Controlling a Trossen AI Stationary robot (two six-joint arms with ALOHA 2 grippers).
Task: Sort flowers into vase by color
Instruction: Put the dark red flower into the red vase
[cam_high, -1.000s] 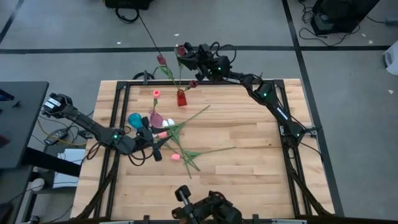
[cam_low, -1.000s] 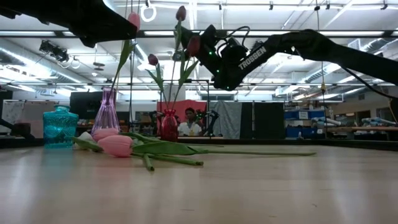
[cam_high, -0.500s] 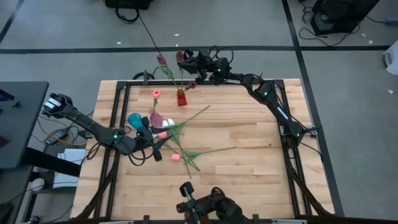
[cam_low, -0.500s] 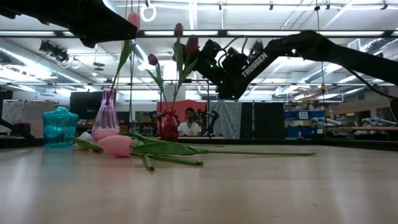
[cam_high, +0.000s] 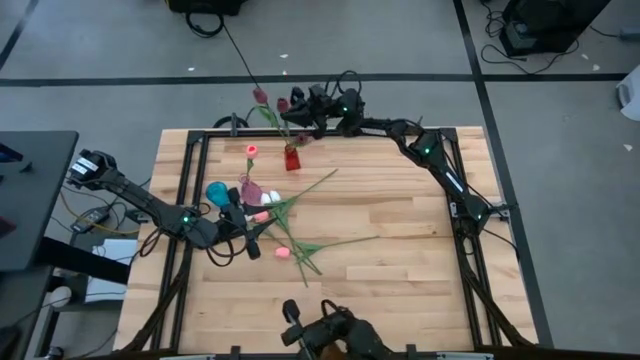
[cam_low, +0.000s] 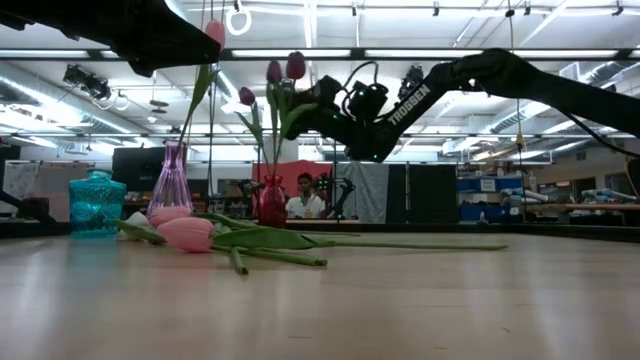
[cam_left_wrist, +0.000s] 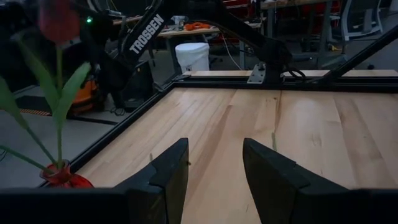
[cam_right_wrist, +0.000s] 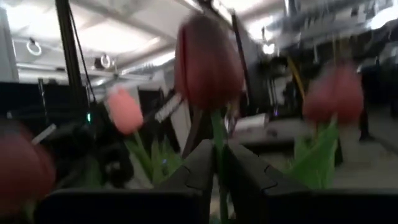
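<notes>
The right claw (cam_high: 303, 108) hung above the red vase (cam_high: 291, 157) at the tabletop's (cam_high: 400, 260) far edge, pinching a maroon tulip's (cam_right_wrist: 203, 62) stem (narrowly). The left claw (cam_left_wrist: 214, 171) stood spread beside loose flowers (cam_high: 290, 225).

Both arms out, at twelve and nine.
Your right gripper (cam_high: 300, 108) hangs high, jaws nearly together; left gripper (cam_high: 250, 232) also high, jaws parted.

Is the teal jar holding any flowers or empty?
No flowers. The teal jar shows no stems rising from it; the low view doesn't show inside.
</notes>
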